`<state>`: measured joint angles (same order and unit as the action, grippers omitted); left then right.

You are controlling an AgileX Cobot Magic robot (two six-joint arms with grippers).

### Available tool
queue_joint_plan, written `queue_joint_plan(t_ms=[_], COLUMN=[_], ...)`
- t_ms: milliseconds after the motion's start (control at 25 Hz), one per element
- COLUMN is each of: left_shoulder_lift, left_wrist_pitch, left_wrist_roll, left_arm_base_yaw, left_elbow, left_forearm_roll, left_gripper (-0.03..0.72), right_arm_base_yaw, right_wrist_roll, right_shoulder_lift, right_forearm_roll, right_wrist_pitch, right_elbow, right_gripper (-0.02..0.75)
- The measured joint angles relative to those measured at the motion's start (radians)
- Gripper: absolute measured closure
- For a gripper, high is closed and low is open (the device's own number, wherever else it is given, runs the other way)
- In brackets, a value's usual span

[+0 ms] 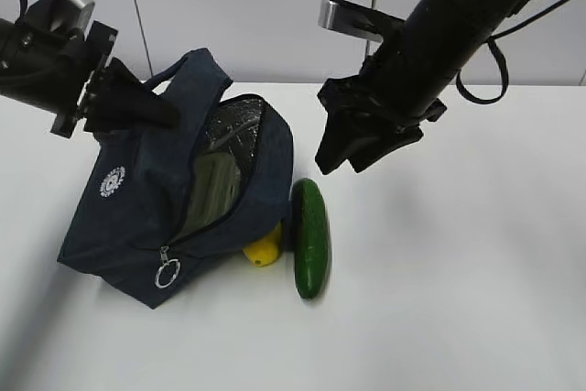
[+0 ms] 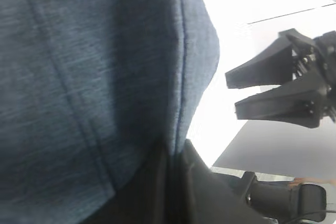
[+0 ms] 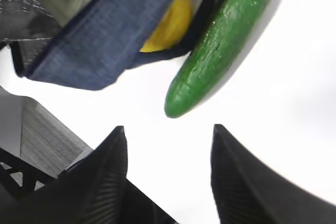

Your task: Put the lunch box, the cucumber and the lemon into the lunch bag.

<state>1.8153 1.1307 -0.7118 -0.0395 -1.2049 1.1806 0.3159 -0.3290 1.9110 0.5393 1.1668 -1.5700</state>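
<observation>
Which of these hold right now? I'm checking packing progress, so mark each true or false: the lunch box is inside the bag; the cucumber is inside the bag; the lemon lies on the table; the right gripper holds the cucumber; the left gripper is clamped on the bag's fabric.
1. The lunch box is inside the lunch bag. True.
2. The cucumber is inside the bag. False: it lies on the table beside the bag.
3. The lemon lies on the table. True, partly tucked under the bag's edge.
4. The right gripper holds the cucumber. False: it hangs open above it.
5. The left gripper is clamped on the bag's fabric. True.
</observation>
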Motion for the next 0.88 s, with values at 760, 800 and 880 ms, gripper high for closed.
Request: queue_joint_plan(t_ms=[760, 800, 880], left_shoulder_lift=[0.000, 0.000, 0.000], left_wrist_pitch=[0.064, 0.066, 0.066], left_wrist_roll=[0.157, 0.165, 0.186], left_arm_base_yaw=[0.095, 0.095, 0.095], left_elbow=[-0.143, -0.146, -0.151], left_forearm_roll=[-0.312, -0.330, -0.363], left_gripper=[0.694, 0.694, 0.694], right_arm_base_yaw=[0.096, 0.096, 0.096], right_wrist_roll=[0.386, 0.394, 0.406], right_shoulder_lift=[-0.013, -0.011, -0.005], right_forearm_roll=[-0.292, -0.292, -0.289], right_wrist_pitch=[0.054, 0.054, 0.052], right_elbow=[0.000, 0.000, 0.000], right_gripper=[0.355, 0.354, 0.353])
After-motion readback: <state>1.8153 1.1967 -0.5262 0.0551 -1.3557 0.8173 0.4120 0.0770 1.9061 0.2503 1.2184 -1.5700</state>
